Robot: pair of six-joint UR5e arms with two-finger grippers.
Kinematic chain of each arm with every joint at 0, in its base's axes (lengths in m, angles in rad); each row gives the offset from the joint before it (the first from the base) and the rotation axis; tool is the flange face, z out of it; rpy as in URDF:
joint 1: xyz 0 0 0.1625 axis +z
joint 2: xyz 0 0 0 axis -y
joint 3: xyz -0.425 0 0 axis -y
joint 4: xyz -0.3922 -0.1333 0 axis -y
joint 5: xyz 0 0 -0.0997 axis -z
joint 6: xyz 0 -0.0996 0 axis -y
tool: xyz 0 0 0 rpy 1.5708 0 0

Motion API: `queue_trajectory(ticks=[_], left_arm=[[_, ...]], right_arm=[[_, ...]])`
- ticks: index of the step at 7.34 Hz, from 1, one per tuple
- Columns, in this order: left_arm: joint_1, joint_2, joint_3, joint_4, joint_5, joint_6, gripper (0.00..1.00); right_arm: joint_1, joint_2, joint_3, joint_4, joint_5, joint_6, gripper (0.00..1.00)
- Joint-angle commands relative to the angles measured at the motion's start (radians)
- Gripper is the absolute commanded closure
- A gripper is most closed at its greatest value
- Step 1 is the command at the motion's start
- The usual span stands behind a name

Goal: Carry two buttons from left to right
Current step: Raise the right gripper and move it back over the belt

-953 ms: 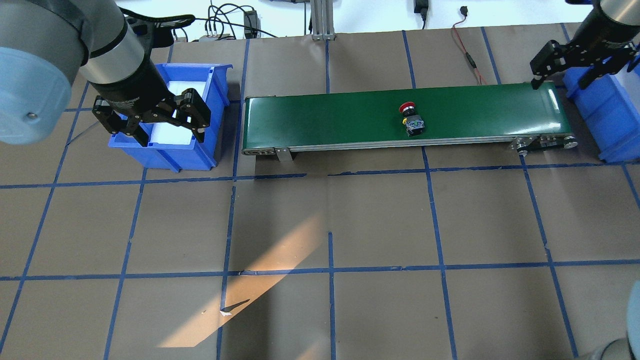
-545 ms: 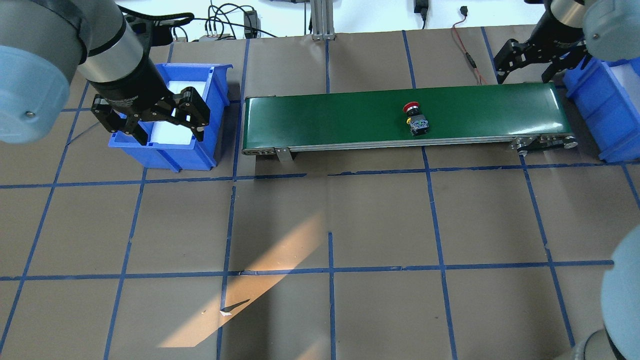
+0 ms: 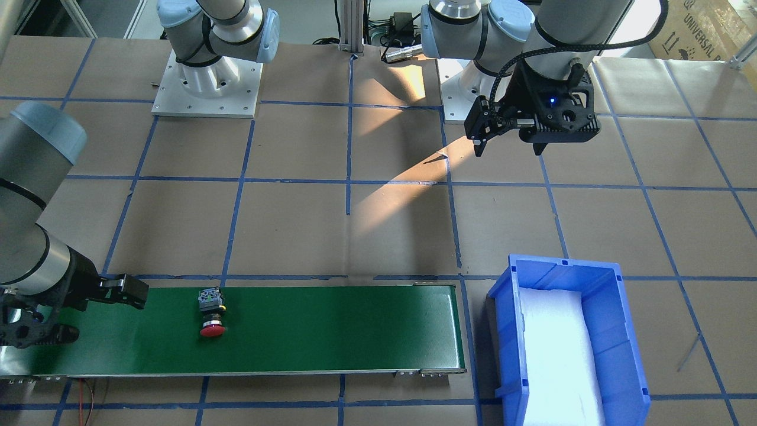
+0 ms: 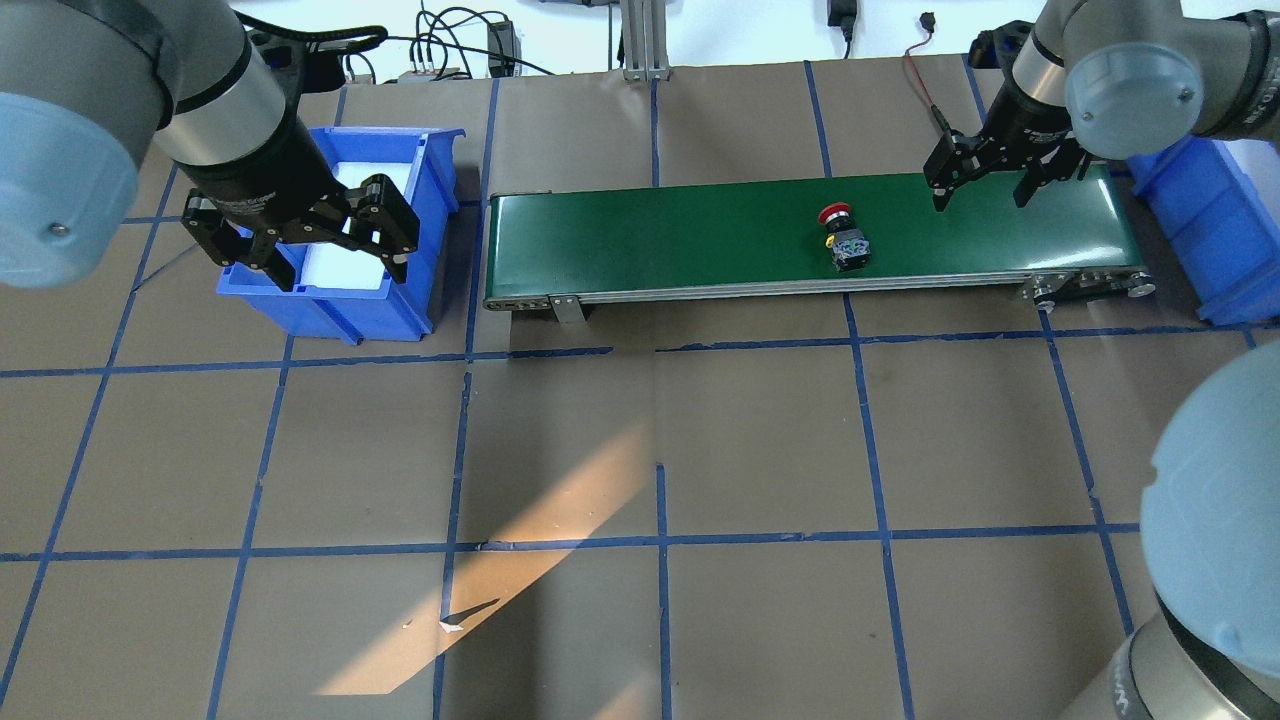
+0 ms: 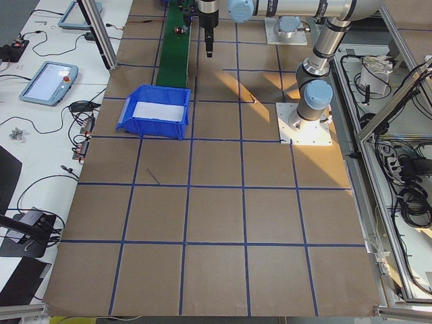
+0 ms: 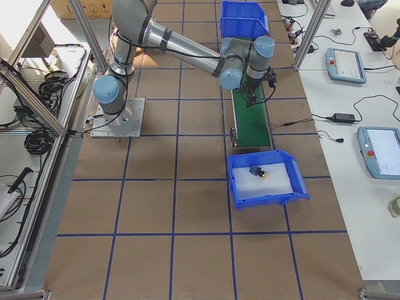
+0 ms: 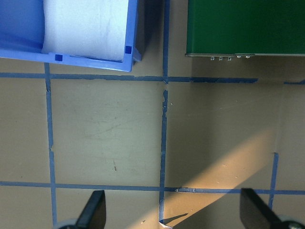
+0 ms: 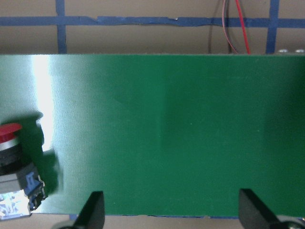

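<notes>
Right gripper has swung off right bin over belt, fingers wide, at 2 o'clock of red button, which has ridden rightward. Pickup looks next. Yellow button lies binned. Left gripper is wide, empty.

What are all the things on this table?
table: one, brown, blue tape lines
belt: one, green, along the table's far side
left bin: one, blue, white padding inside, by the belt's left end
right bin: one, blue, past the belt's right end
red button: one, lying on the belt
yellow button: one, inside the right bin
left hand: one, black, open, raised near the left bin
right hand: one, black, open, above the belt
</notes>
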Motion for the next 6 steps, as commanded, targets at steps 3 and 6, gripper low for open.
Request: queue_trajectory(ticks=[3,6], left_arm=[[0.0,0.002,-0.005,0.0,0.0,-0.001,0.0],[0.0,0.003,-0.005,0.0,0.0,0.001,0.0]], right_arm=[[0.0,0.011,0.009,0.001,-0.006,-0.006,0.0],[-0.001,0.019,0.031,-0.026,-0.009,-0.006,0.0]])
